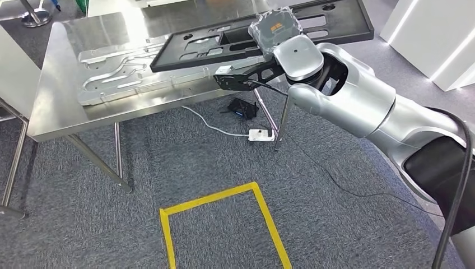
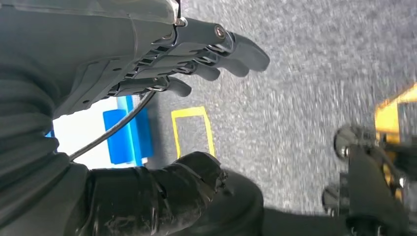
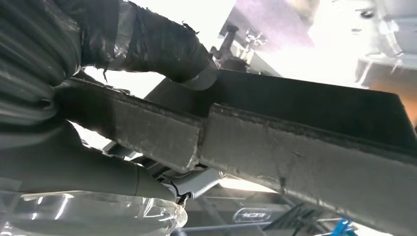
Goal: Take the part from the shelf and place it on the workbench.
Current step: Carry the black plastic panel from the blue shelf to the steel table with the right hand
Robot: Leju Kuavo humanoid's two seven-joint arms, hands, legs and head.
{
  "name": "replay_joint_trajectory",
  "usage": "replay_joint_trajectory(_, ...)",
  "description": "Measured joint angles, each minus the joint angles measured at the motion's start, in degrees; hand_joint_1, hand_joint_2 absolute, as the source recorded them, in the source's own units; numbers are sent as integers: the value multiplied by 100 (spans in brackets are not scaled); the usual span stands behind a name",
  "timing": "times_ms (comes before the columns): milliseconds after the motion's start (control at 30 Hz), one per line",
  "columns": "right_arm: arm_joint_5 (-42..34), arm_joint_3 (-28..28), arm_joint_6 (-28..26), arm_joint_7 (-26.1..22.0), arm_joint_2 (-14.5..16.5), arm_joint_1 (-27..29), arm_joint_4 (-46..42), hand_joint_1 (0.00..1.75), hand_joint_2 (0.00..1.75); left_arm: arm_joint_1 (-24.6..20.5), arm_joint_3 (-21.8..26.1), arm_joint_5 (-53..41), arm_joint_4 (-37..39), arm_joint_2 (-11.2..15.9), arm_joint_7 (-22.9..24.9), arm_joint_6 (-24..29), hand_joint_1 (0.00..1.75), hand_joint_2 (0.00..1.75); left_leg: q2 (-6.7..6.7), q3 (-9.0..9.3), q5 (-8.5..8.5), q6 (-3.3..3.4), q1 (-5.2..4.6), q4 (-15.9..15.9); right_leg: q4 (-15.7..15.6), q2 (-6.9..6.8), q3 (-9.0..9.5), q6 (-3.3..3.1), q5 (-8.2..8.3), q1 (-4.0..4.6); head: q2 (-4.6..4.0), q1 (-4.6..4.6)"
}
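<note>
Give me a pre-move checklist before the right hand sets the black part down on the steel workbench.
1. Hold on part: ok. The right hand grips the long flat black part with cutouts; its taped thumb lies over the edge.
2. Part over the bench: ok. It hangs above the shiny steel workbench.
3. Landing spot: not ok. A silver grooved metal plate lies beneath the part's near end.
4. Part level: not ok. It looks tilted relative to the bench top.
5. Left hand: ok. It is empty, fingers extended, over the grey carpet.
</note>
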Motion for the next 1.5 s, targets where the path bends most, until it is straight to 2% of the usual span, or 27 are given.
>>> replay_joint_trajectory(67, 1, 0, -7, -23, 2, 5, 4, 175, 175, 0, 0, 0, 0, 6, -3, 7, 0, 175, -4, 59, 20, 48, 15, -102, -24, -7, 25, 66, -14, 1, 0, 6)
replay_joint_trajectory(133, 7, 0, -15, -49, 3, -4, 15, 175, 175, 3, 0, 1, 0, 7, -5, 9, 0, 175, 0, 151, 45, 102, 46, -212, 229, -7, -86, 98, -165, 12, 0, 22)
replay_joint_trajectory(233, 17, 0, -24, -72, 9, 19, 28, 175, 175, -4, 0, 2, 0, 2, -8, -2, 0, 175, -3, 196, 5, 155, 54, -219, 1256, 0, -673, 119, -555, 13, 0, 29)
replay_joint_trajectory(267, 17, 0, -24, -76, 11, 42, 34, 175, 175, -4, 0, 2, 0, 1, -9, -4, 0, 175, -12, 205, -22, 158, 56, -201, 1467, -2, -826, 131, -561, 8, 0, 29)
replay_joint_trajectory(300, 17, 0, -23, -77, 11, 60, 42, 175, 175, -1, 0, 2, 0, -1, -11, -5, 0, 175, -25, 220, -55, 151, 61, -176, 1467, -3, -879, 142, -452, 0, 0, 30)
replay_joint_trajectory(333, 17, 0, -23, -77, 11, 70, 49, 175, 175, 2, 0, 2, 0, -4, -12, -5, 0, 175, -42, 241, -96, 135, 68, -143, 1249, -5, -818, 151, -247, -11, 0, 32)
replay_joint_trajectory(367, 17, 0, -24, -77, 12, 73, 55, 175, 175, 6, 0, 2, 0, -8, -12, -5, 0, 175, -59, 264, -145, 110, 74, -105, 875, -6, -674, 158, -10, -25, 0, 33)
replay_joint_trajectory(433, 17, 0, -26, -78, 15, 66, 63, 175, 175, 4, 0, 2, 0, -9, -13, -4, 0, 175, -87, 274, -242, 45, 60, -16, 271, 4, -385, 147, 227, -30, 0, 28)
replay_joint_trajectory(467, 17, 0, -26, -78, 18, 67, 67, 175, 175, 2, 0, 2, 0, -7, -14, -4, 0, 175, -97, 268, -273, 17, 51, 15, 140, 10, -319, 128, 235, -22, 0, 23)
replay_joint_trajectory(567, 17, 0, -26, -78, 25, 71, 79, 175, 175, 5, 0, 5, 0, -8, -15, -4, 0, 175, -103, 259, -312, -47, 55, 35, 112, 15, -299, 29, 187, -11, 0, 21)
replay_joint_trajectory(633, 19, 0, -27, -77, 32, 61, 84, 175, 175, 12, 0, 6, 0, -13, -12, -4, 0, 175, -69, 167, -436, -108, 68, 243, 98, 14, -273, -32, 174, -33, 0, 8)
replay_joint_trajectory(733, 19, 0, -42, -77, 54, 60, 94, 175, 175, 8, 1, 2, 0, -13, -10, -8, 0, 175, -23, -383, -810, -186, 94, 1250, 96, 17, -230, -83, 135, -30, 0, -10)
replay_joint_trajectory(767, 19, 0, -63, -81, 70, 69, 105, 175, 175, 8, 1, 1, 0, -13, -10, -15, 0, 175, -20, -556, -839, -191, 97, 1505, 97, 17, -211, -90, 118, -24, 0, -10)
replay_joint_trajectory(800, 18, 0, -97, -90, 95, 79, 125, 175, 175, 10, 2, 1, 0, -14, -11, -26, 0, 175, -19, -640, -759, -183, 97, 1565, 97, 17, -185, -93, 97, -18, 0, -10)
replay_joint_trajectory(833, 17, 0, -146, -105, 127, 87, 154, 175, 175, 11, 2, 2, 0, -14, -11, -36, 0, 175, -19, -613, -573, -158, 93, 1401, 97, 19, -151, -93, 74, -10, 0, -9)
replay_joint_trajectory(900, 19, 0, -266, -148, 213, 84, 236, 175, 175, 11, 2, 2, 0, -9, -18, -48, 0, 175, -16, -334, -119, -62, 65, 676, 84, 20, -67, -88, 24, 6, 0, -7)
replay_joint_trajectory(933, 29, 0, -325, -171, 255, 70, 285, 175, 175, 8, 2, 1, 0, -3, -21, -49, 0, 175, -12, -186, 13, -11, 41, 346, 74, 21, -35, -78, 5, 13, 0, -7)
replay_joint_trajectory(967, 49, 0, -378, -196, 300, 51, 339, 175, 175, 0, 2, -2, 0, 3, -20, -52, 0, 175, -5, -79, 60, 31, 18, 130, 62, 18, -16, -61, -8, 13, 0, -5)
replay_joint_trajectory(1033, 99, 0, -488, -260, 397, 19, 475, 175, 175, -9, 1, -13, 0, 23, -5, -70, 0, 175, 1, -2, 22, 74, -16, -10, 23, 11, 2, -4, -16, 8, 0, -7)
replay_joint_trajectory(1133, 181, -2, -686, -404, 585, -20, 737, 175, 175, 0, 0, -52, 0, 44, 9, -113, 0, 175, 9, 137, 66, 99, 38, -217, 133, 0, -41, 72, -108, 22, 0, 11)
replay_joint_trajectory(1200, 256, -2, -805, -502, 728, -64, 931, 175, 175, -9, 0, -70, 0, 39, 3, -128, 0, 175, 17, 203, 69, 118, 47, -284, 688, 1, -327, 87, -352, 27, 0, 22)
replay_joint_trajectory(1267, 300, -1, -862, -582, 868, -66, 1113, 175, 175, -23, 0, -82, 0, 31, -4, -132, 0, 175, 12, 219, 23, 142, 50, -256, 1355, 2, -732, 108, -539, 15, 0, 22)
replay_joint_trajectory(1300, 309, -1, -868, -613, 922, -53, 1193, 175, 175, -25, 0, -88, 0, 23, -3, -131, 0, 175, 0, 228, -11, 141, 57, -228, 1482, 1, -845, 123, -495, 5, 0, 21)
replay_joint_trajectory(1333, 313, 0, -864, -637, 964, -42, 1262, 175, 175, -24, 0, -92, 0, 11, 3, -128, 0, 175, -18, 240, -55, 130, 68, -188, 1397, -2, -857, 139, -341, -9, 0, 24)
replay_joint_trajectory(1400, 319, 0, -845, -654, 1008, -54, 1344, 175, 175, -10, 0, -96, 0, -19, 25, -118, 0, 175, -55, 259, -170, 81, 94, -70, 790, -6, -647, 159, 85, -35, 0, 25)
replay_joint_trajectory(1433, 321, 0, -832, -654, 1026, -75, 1364, 175, 175, -6, -1, -94, 1, -29, 40, -111, 0, 175, -71, 250, -232, 44, 90, 7, 493, -3, -517, 157, 210, -38, 0, 25)
replay_joint_trajectory(1500, 325, 0, -802, -652, 1063, -114, 1394, 175, 175, -1, -1, -90, 2, -43, 75, -98, 0, 175, -88, 217, -307, -21, 79, 96, 238, 12, -394, 107, 216, -20, 0, 18)
